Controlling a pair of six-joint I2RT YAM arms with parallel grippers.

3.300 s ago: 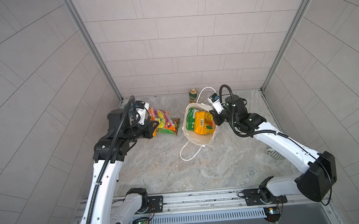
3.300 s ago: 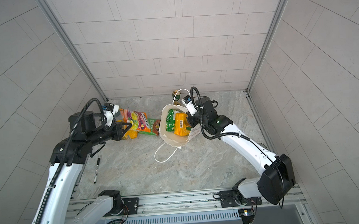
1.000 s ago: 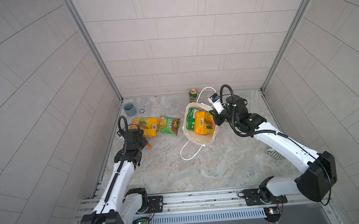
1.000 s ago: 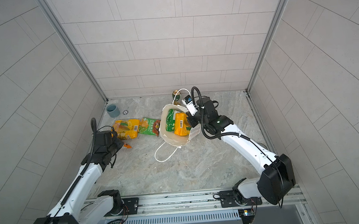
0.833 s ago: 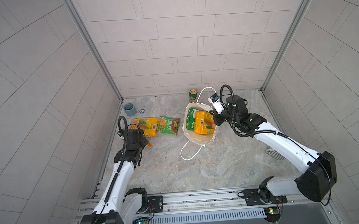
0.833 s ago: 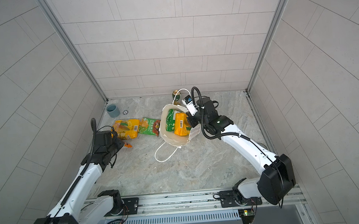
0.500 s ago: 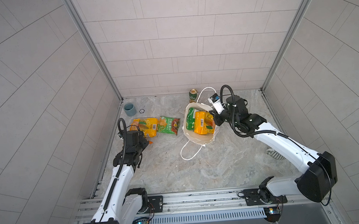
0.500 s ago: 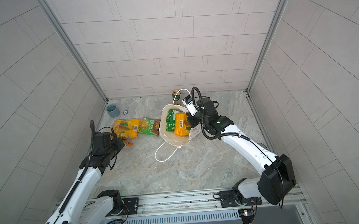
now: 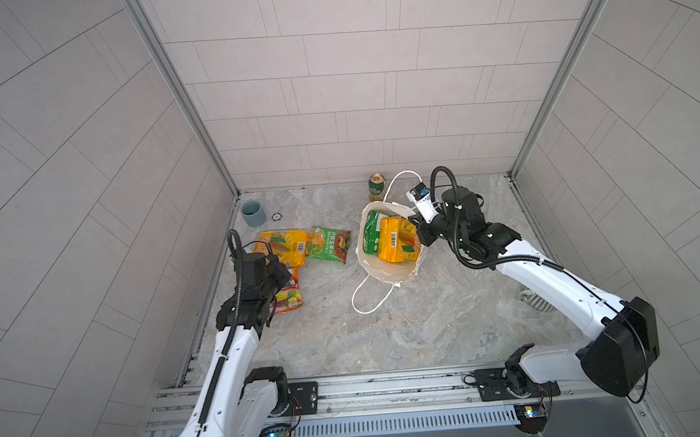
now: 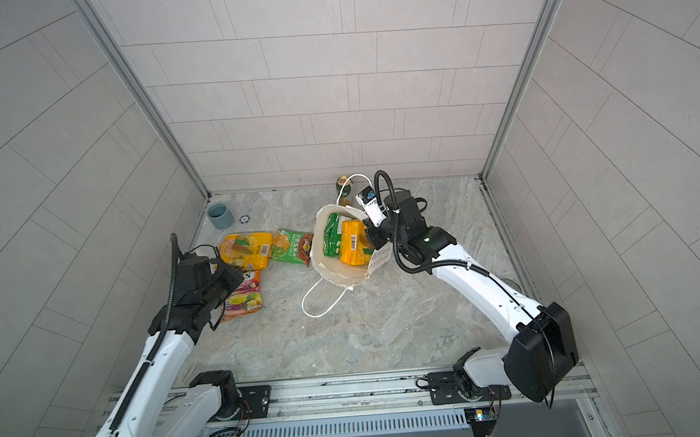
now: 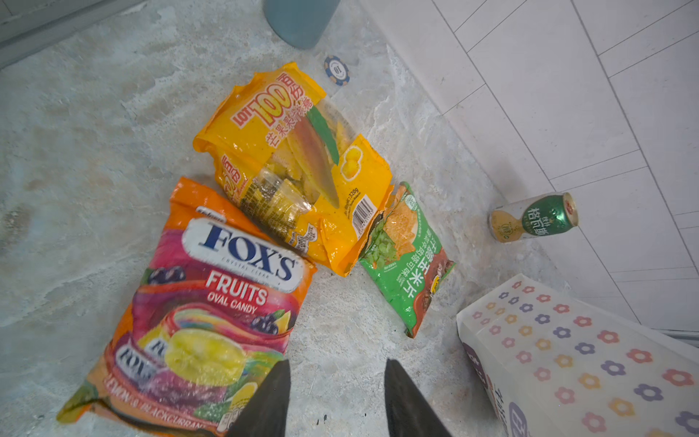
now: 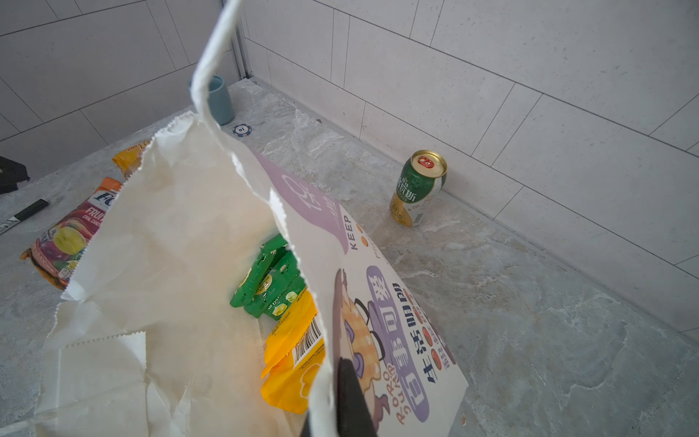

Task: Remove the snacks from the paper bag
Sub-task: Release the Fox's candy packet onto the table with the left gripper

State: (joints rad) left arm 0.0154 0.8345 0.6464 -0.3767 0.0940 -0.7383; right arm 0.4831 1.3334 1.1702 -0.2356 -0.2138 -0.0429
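The white paper bag [image 9: 385, 273] stands open on the floor, and my right gripper [image 12: 334, 369] is shut on its rim. A green snack [image 12: 272, 280] and a yellow-orange snack [image 12: 295, 352] lie inside. Three snacks lie on the floor left of the bag: a yellow "100" packet [image 11: 295, 170], a green packet [image 11: 406, 257] and an orange-purple FOX'S packet [image 11: 212, 318]. My left gripper [image 11: 336, 367] hovers open and empty over bare floor, one finger just above the FOX'S packet's corner.
A green-gold can [image 9: 376, 185] stands by the back wall behind the bag. A grey-blue cup [image 9: 253, 213] and a poker chip [image 9: 275, 217] sit in the back left corner. A black pen [image 12: 22, 215] lies at the left. The bag's cord handle [image 9: 370, 297] loops onto the floor.
My left gripper has opened and let go of the FOX'S packet, which now lies on the floor; the arm has drawn back a little. The right gripper and the bag have not moved.
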